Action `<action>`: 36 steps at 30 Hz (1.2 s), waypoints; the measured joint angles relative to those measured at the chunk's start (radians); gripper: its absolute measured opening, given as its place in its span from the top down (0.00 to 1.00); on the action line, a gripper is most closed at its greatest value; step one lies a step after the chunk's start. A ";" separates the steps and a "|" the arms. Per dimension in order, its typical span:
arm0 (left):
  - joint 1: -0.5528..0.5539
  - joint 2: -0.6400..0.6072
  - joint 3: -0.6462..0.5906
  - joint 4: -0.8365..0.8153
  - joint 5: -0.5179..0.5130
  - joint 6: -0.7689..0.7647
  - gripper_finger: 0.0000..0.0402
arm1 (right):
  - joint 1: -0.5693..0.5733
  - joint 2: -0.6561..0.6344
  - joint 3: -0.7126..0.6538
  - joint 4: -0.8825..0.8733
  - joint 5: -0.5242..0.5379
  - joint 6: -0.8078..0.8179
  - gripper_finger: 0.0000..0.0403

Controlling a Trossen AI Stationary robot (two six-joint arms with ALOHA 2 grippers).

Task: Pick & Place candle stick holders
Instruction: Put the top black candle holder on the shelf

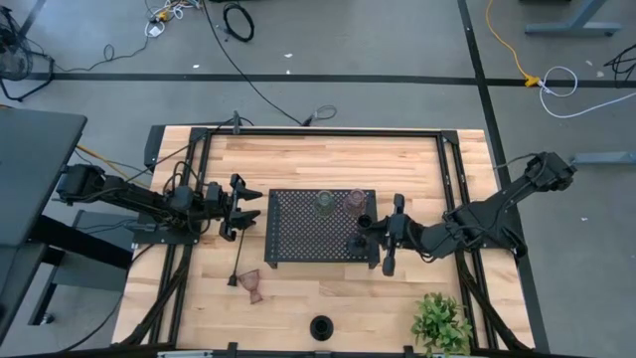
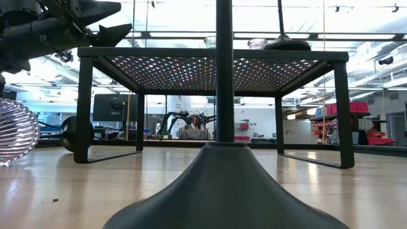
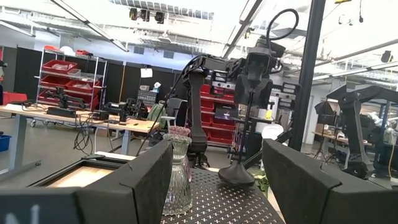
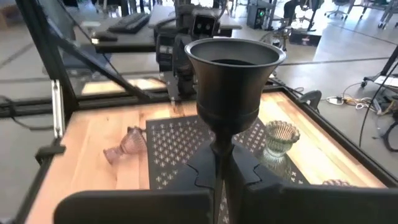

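Note:
My right gripper [image 4: 219,180] is shut on a black candle stick holder [image 4: 233,74], upright over the right near part of the black perforated tray [image 1: 298,239]. A pale green glass holder [image 1: 324,204] and a pinkish one [image 1: 356,202] stand on the tray's far side. Another pinkish glass holder [image 1: 253,285] and a thin-stemmed black holder [image 1: 238,264] lie on their sides on the table left of the tray. A third black holder [image 1: 320,326] stands on its base at the near edge. My left gripper [image 1: 243,211] waits open left of the tray. My right gripper pinches the black holder's thin stem [image 4: 217,149] between its two fingers, just under the cup. The fingers come from the table's right, nearly level, and lie across the stem. The holder stands upright, cup up. Its base [image 3: 237,176] is at the tray's top; I cannot tell whether it touches.
The tray stands on four legs [image 2: 84,108] with open space beneath. A small leafy plant [image 1: 442,323] sits at the near right corner. A black frame [image 1: 298,132] runs along the table's far edge and sides.

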State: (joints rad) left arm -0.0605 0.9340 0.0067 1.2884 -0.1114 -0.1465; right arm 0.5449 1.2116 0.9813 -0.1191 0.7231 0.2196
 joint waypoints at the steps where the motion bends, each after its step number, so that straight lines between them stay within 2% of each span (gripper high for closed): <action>1: 0.000 0.000 0.000 0.000 0.000 0.000 0.38 | 0.000 0.007 0.000 -0.005 0.000 0.001 0.99; 6: 0.000 0.000 0.000 0.000 0.000 0.000 0.38 | 0.000 0.042 0.000 0.012 0.014 -0.008 0.99; 25: 0.000 0.000 0.000 0.000 0.000 0.000 0.38 | 0.022 0.044 0.000 0.026 0.055 -0.027 0.99; 33: 0.000 0.000 0.000 0.000 0.000 0.000 0.38 | 0.022 0.044 0.000 0.027 0.052 -0.025 0.92; 36: 0.000 0.000 0.000 0.000 0.000 0.000 0.38 | 0.022 0.044 0.000 0.031 0.018 -0.026 0.90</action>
State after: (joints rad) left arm -0.0602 0.9339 0.0067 1.2886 -0.1114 -0.1467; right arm 0.5671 1.2552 0.9817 -0.0885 0.7409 0.1938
